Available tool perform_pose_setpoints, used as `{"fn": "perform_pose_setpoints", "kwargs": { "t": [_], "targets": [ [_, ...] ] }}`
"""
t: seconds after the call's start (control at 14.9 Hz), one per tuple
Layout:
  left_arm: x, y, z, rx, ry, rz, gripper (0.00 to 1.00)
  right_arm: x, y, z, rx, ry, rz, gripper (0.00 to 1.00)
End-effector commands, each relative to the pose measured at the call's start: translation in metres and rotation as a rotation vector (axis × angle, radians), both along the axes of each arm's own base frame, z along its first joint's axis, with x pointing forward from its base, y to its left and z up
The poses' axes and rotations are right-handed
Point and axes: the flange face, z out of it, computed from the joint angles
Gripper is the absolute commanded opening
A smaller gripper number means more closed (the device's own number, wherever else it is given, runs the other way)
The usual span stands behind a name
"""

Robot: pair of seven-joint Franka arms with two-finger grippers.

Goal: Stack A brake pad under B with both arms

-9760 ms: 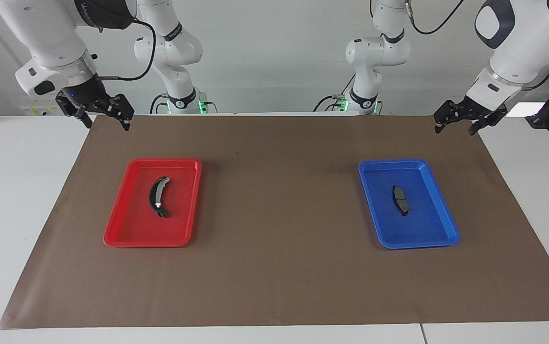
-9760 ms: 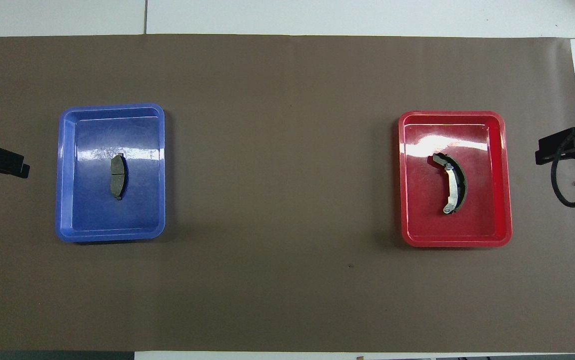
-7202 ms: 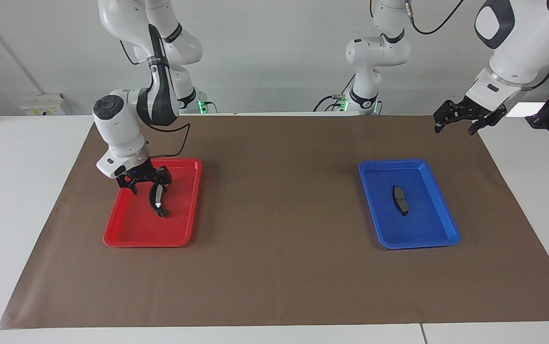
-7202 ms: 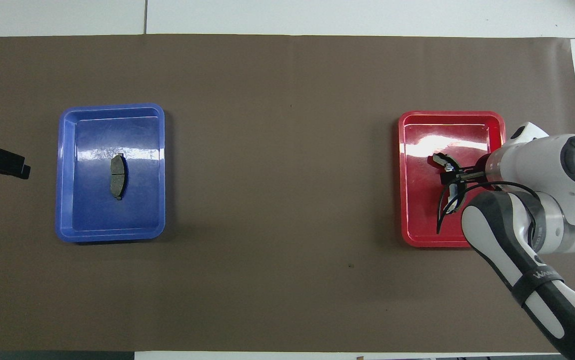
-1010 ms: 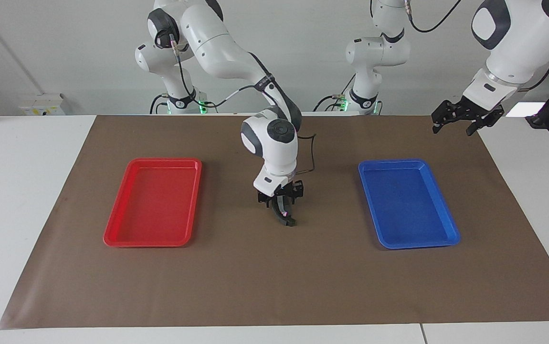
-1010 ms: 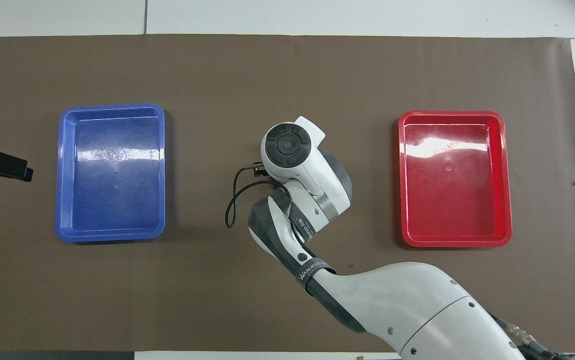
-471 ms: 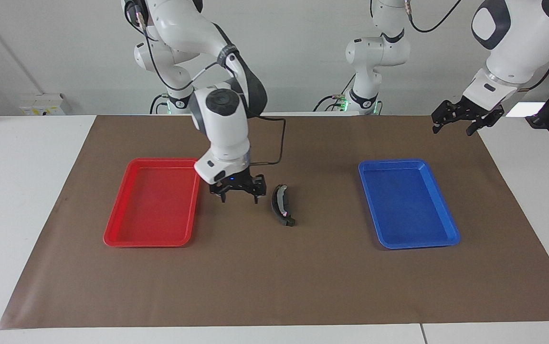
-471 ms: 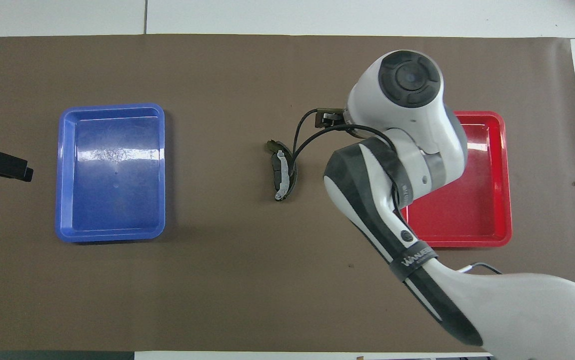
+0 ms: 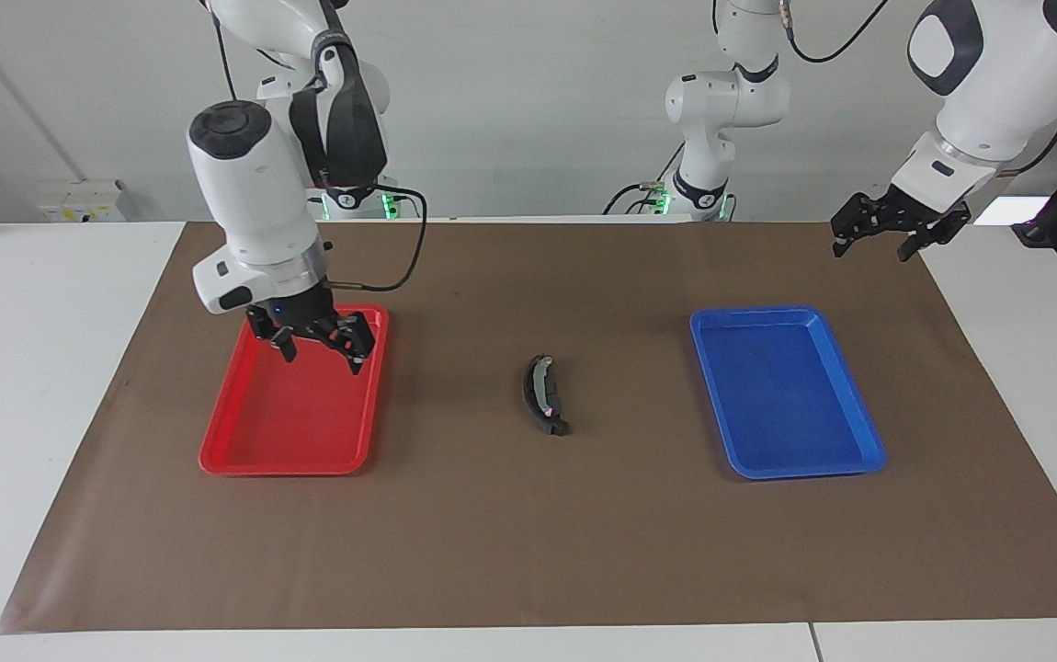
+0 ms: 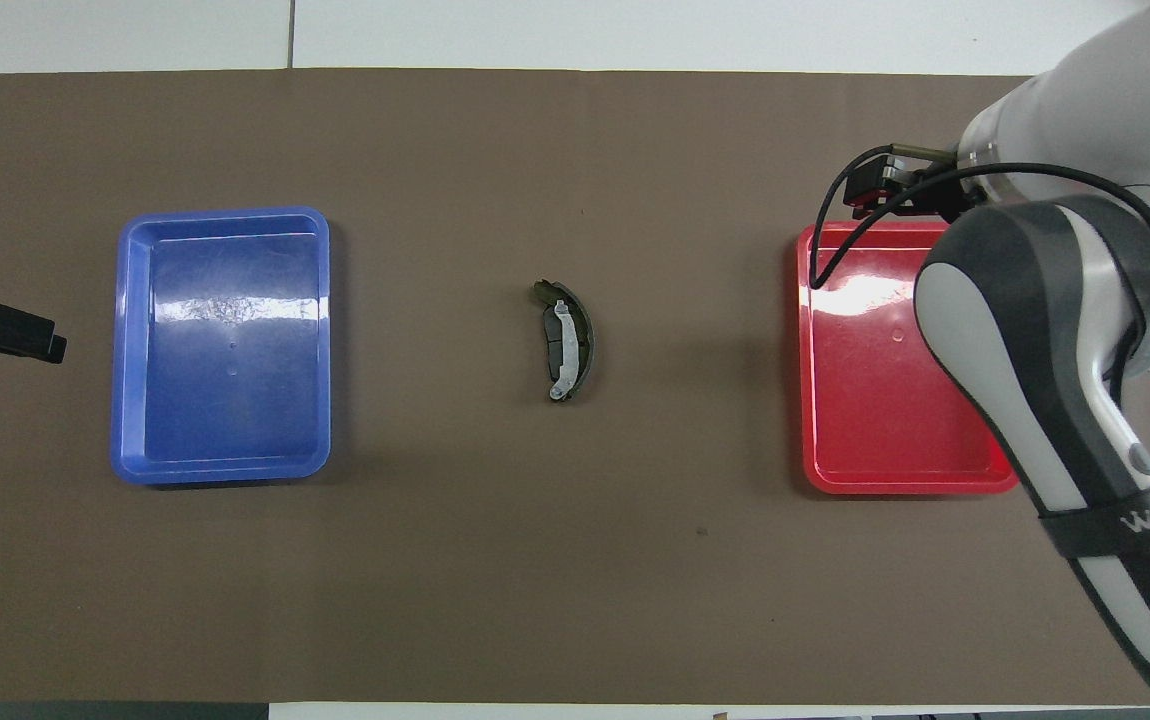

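B (image 9: 542, 395), the long black crescent with a silver-white strip, lies on the brown mat midway between the two trays; it also shows in the overhead view (image 10: 567, 340). The short dark-grey A brake pad is not in either tray. It is mostly hidden under B, and only a dark edge shows at B's inner side. My right gripper (image 9: 319, 348) is open and empty, raised over the red tray (image 9: 244, 455), well apart from B. My left gripper (image 9: 885, 234) is open and empty, waiting in the air over the mat's edge at the left arm's end.
The empty blue tray (image 9: 859, 460) lies toward the left arm's end and the empty red tray (image 10: 810, 400) toward the right arm's end. The right arm's big white links (image 10: 1055, 330) cover part of the red tray from above.
My right gripper opened and let go of B on the mat's middle. It then drew back, empty, toward the right arm's end until it was over the red tray. The left arm has not moved.
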Motion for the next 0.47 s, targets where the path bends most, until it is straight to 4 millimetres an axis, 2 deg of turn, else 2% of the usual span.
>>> {"fn": "perform_pose_setpoints", "kwargs": {
  "t": [0.0,0.4],
  "targets": [
    [0.000,0.002,0.003,-0.007,0.004,-0.003,0.99,-0.025,-0.034,0.031,-0.014,0.018,0.030,1.00],
    [0.000,0.002,0.003,-0.007,0.004,-0.003,0.99,-0.071,-0.102,0.073,-0.011,0.126,0.048,1.00]
  ]
}}
